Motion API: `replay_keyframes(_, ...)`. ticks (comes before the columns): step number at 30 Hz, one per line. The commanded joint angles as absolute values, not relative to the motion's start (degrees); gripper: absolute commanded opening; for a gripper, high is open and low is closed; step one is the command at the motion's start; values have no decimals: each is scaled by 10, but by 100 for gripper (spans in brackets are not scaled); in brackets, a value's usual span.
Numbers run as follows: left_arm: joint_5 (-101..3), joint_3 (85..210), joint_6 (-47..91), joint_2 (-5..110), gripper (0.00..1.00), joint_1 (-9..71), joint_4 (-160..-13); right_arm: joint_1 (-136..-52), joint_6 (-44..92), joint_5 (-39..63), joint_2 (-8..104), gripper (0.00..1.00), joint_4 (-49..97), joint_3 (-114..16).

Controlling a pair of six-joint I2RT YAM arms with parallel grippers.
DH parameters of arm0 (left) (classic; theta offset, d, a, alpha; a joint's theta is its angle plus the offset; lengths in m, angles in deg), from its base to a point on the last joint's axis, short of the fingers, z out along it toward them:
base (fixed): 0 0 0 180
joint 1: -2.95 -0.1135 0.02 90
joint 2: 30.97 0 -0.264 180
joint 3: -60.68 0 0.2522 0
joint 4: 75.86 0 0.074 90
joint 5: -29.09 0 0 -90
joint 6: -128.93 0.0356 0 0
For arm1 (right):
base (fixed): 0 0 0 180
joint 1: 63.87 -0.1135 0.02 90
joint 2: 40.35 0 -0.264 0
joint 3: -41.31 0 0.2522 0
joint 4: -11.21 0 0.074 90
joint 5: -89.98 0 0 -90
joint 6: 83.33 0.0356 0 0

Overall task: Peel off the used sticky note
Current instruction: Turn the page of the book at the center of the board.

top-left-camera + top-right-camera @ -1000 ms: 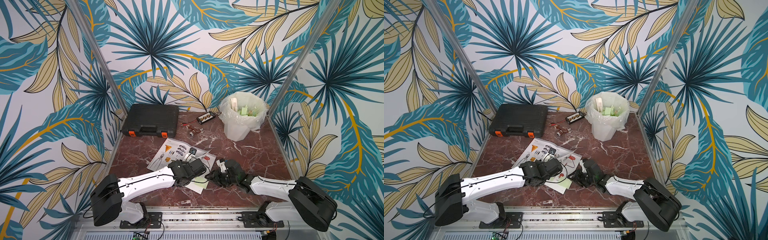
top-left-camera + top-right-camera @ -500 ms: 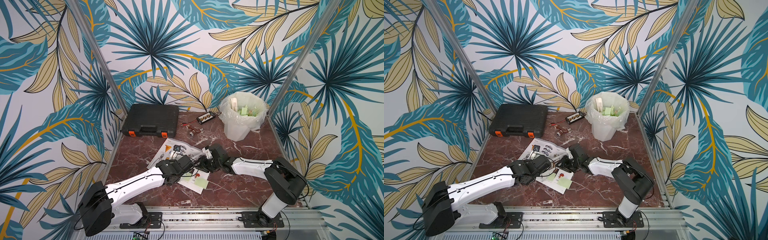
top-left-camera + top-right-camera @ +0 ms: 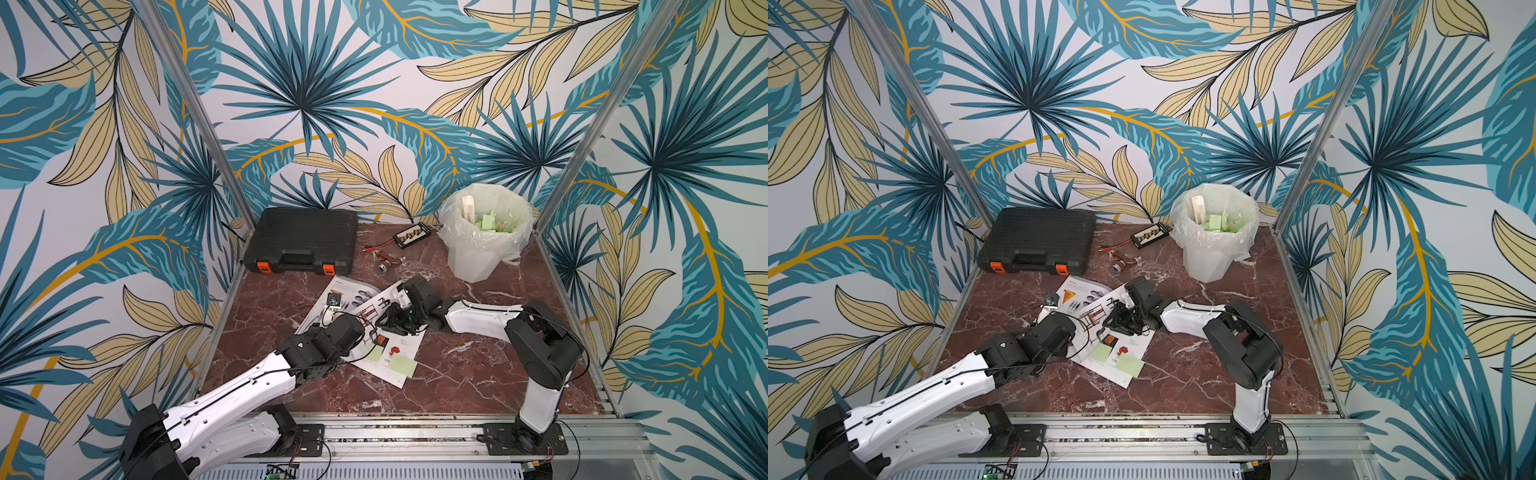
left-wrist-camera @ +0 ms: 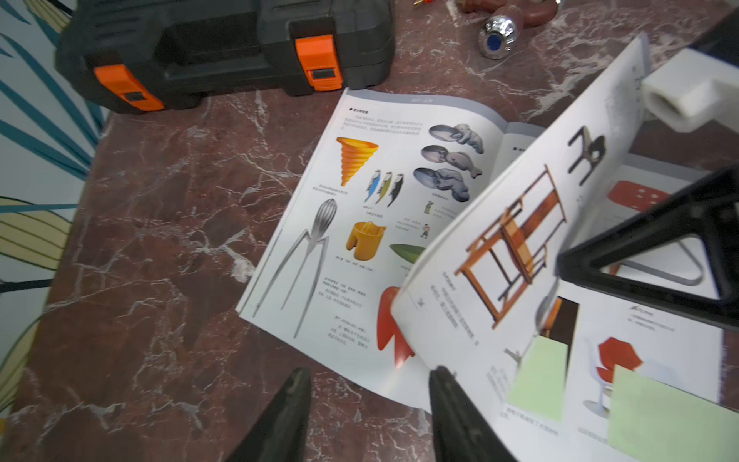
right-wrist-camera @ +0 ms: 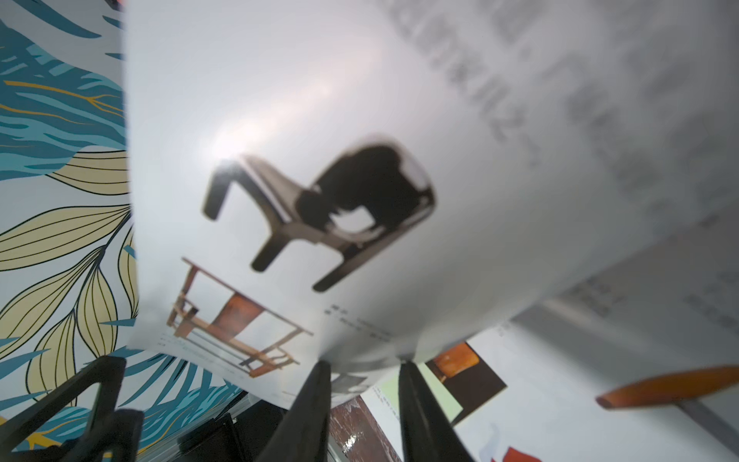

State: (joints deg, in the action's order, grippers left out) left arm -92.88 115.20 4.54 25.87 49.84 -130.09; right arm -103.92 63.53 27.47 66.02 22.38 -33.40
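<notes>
**Page held up so the notes lie open to reach**

The magazine [image 4: 352, 224] lies open on the table [image 3: 478, 365]. The right gripper [image 5: 364, 368] has its jaws part open, with one page [image 4: 520, 224] leaning against its fingers. It holds the page raised and curled, seemingly to uncover the sheet beneath.

On that uncovered sheet sit a green sticky note [image 3: 375, 354] and, just beside it, a second sticky note [image 3: 402, 366]. Both lie flat on the paper. Which of them counts as the used one I cannot tell.

The left gripper [image 4: 366, 376] hovers at the magazine's near edge. Its jaws are apart with nothing between them, and one finger is close against the raised page's corner. It is likely readied to pinch a note's free edge.

At the back stands a lined bin [image 3: 473, 257] with green slips in it, the probable place for a peeled note. The peel itself is not yet begun.
</notes>
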Motion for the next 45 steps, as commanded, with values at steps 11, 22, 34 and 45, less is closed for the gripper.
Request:
replay_keyframes(11, -621, 1056, 43, 229, 86, 372, -1092, -1038, 624, 285, 664, 32, 241, -329)
replay_keyframes(22, -540, 1036, 23, 259, 59, 314, -1039, -1039, 629, 291, 667, 33, 231, -333)
replay_keyframes(34, -647, 1083, 20, 255, 13, 302, -1151, -1039, 629, 295, 663, 32, 236, -336)
replay_keyframes(45, -763, 1075, -38, 186, 1, 292, -1220, -1039, 620, 295, 657, 33, 244, -337)
